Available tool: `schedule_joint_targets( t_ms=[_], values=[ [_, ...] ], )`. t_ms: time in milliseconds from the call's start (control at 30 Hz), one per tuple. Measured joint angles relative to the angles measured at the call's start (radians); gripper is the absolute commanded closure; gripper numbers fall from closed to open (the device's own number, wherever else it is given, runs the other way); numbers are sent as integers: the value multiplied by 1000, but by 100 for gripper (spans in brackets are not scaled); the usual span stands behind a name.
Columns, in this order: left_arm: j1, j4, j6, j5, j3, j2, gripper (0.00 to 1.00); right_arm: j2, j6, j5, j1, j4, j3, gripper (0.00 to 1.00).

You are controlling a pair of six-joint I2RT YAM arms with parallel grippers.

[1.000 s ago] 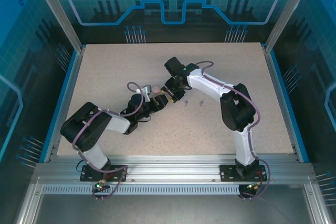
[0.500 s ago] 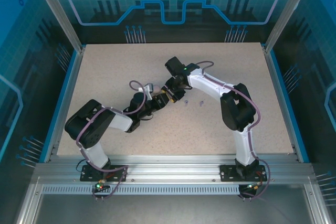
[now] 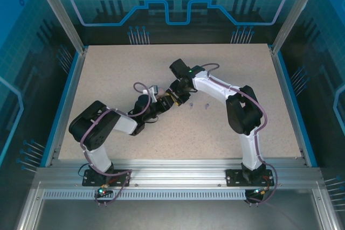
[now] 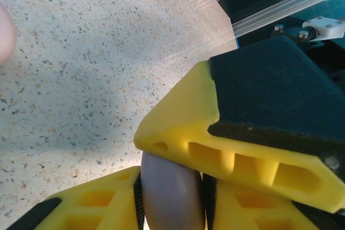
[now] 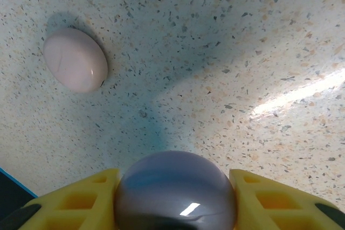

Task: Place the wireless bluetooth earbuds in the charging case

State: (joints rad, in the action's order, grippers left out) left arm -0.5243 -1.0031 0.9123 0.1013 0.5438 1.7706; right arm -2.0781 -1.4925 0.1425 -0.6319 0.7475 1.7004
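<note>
Speckled table (image 3: 108, 68): I see both arms folded inward, left gripper (image 4: 172, 179) and right gripper (image 5: 173, 179) both clamping the grey case (image 5: 175, 200) mid-table.

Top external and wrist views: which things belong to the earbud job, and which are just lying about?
Job: purplish-grey case, clamped by right gripper and left gripper; two small earbuds lying on the table.
Lying about: pink case, untouched on the table; possibly a second charging case, idle for now.
</note>
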Motion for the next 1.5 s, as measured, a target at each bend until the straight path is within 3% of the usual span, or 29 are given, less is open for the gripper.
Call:
schedule_joint_targets(
  t_ms=[300, 567, 633, 833, 1033, 1267, 1500],
  values=[
    [-2, -50, 60, -26, 0, 23, 79, 0, 0, 0, 6, -18, -1, 62],
    [-2, -80, 84, -35, 0, 39, 95, 0, 0, 0, 11, -24, -2, 60],
    [-2, -81, 84, -35, 0, 40, 100, 0, 0, 0, 11, -28, -4, 55],
    [-4, -75, 81, -36, -3, 34, 100, 14, 0, 8, 23, -66, -29, 30],
    [-4, -3, 67, -31, -25, -10, 100, 109, 31, -3, 100, -133, -59, 25],
    [5, 128, -23, 61, -8, -116, 100, 291, 243, -2, 218, -183, -147, 23],
    [53, 296, -130, 235, 99, -165, 100, 484, 583, 45, 276, -321, -465, 23]
  ],
)
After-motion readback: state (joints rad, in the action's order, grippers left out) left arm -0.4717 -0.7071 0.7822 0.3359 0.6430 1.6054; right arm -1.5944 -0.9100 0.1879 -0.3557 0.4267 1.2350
